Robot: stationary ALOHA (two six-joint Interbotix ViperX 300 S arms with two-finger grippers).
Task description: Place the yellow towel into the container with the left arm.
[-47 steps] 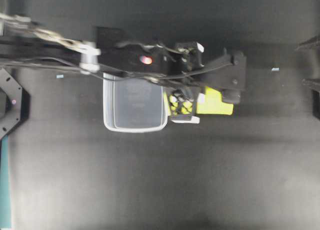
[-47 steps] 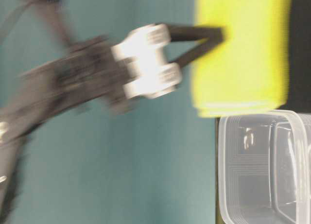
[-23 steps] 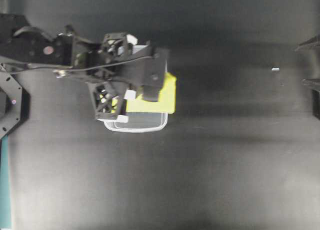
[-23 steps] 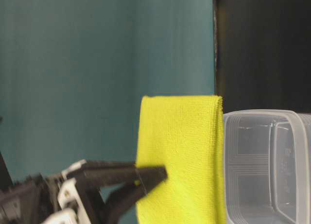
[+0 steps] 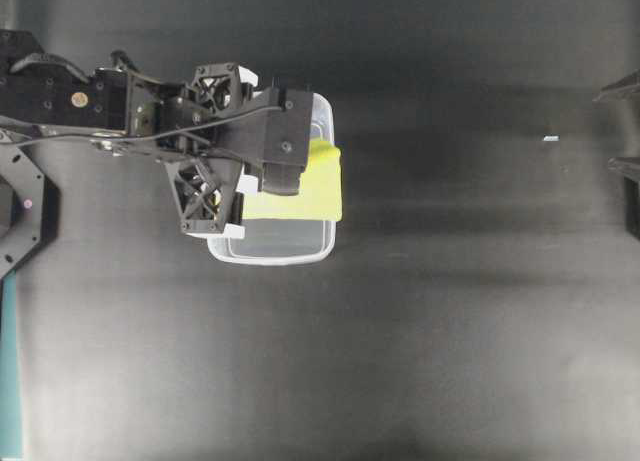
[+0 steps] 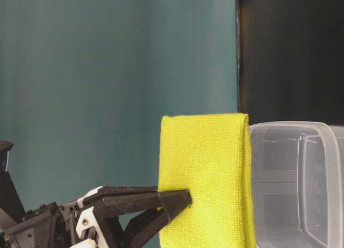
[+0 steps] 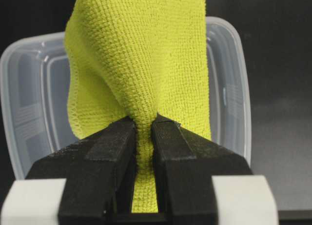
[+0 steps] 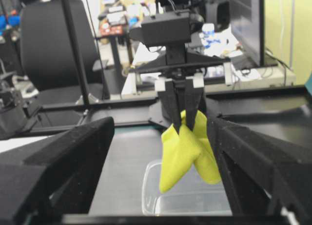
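overhead, a matte black tabletop (image 5: pixel 450 331) fills the view; a teal wall (image 6: pixel 107 70) backs it. the left gripper (image 7: pixel 144 125), clamped on the bright yellow-green microfibre towel (image 7: pixel 141 64), dangles it above the translucent plastic tub (image 5: pixel 290 246). the right gripper's (image 8: pixel 161 152) jaws stand apart.

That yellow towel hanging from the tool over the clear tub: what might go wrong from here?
1. The yellow towel is pinched only by a bunched fold in the left tool, so it could slip out early.
2. From overhead, the towel's edge reaches past the container rim on one side; if let go now, it may drape over the rim rather than land inside.
3. The container looks light; the dangling cloth or tool could nudge it while coming down.
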